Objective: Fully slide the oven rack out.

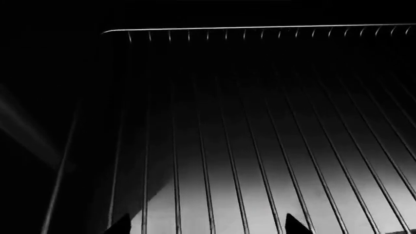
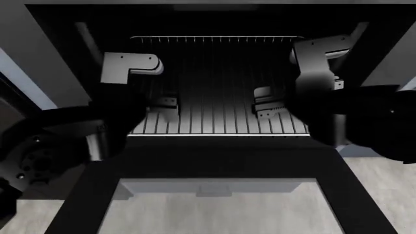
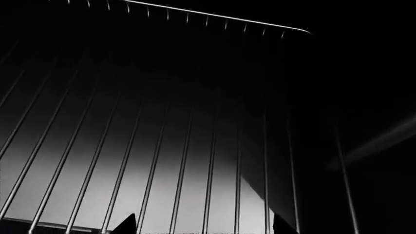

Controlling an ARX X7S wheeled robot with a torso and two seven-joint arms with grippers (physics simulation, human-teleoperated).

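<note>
From the head view, the left arm [image 2: 123, 73] reaches into the dark oven [image 2: 58, 58] on the left side, its gripper [image 2: 165, 105] low over the rack [image 2: 215, 122] near the rack's front left. In the left wrist view two dark fingers [image 1: 120, 225] show spread apart, with several rods of the rack [image 1: 227, 146] between them and nothing gripped, so the left fingers are released. The rack lies flat inside the cavity, its bright front rim just behind the hinge line of the door [image 2: 208, 161], which hangs open and flat toward the robot; its rear rim shows as a bright bar near the back wall. Narrow dark gaps run along both side edges of the rack. The right gripper [image 2: 266, 107] sits over the rack right of centre, and in the right wrist view its fingers [image 3: 124, 224] also stand apart over the rack [image 3: 162, 161], released. The right arm [image 2: 325, 83] crosses the cavity's right edge.
</note>
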